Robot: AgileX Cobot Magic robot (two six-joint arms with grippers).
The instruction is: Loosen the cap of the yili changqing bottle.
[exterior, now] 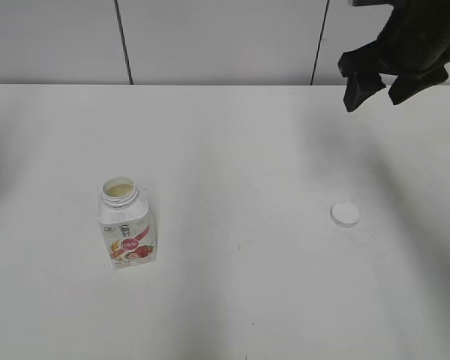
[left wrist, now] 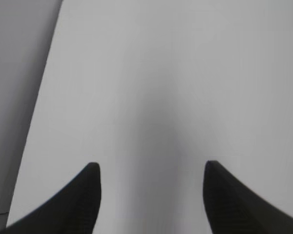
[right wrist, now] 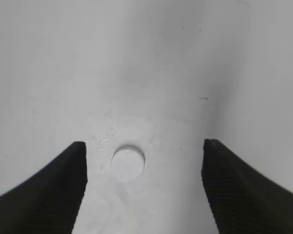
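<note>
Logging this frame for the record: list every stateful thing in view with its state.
yili changqing bottle: upright, uncapped, neck open.
cap: off, flat on the table, apart from bottle.
left gripper: open, empty.
right gripper: open, empty, raised above the cap.

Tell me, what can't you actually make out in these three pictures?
- Left gripper: outside the exterior view's frame; its wrist view shows only bare table.
- Bottle: label print too small to read; wrist views miss it.
- Cap: ribbing too small and blurred, also in the right wrist view.
- Right gripper: arm cut off by the top edge.
</note>
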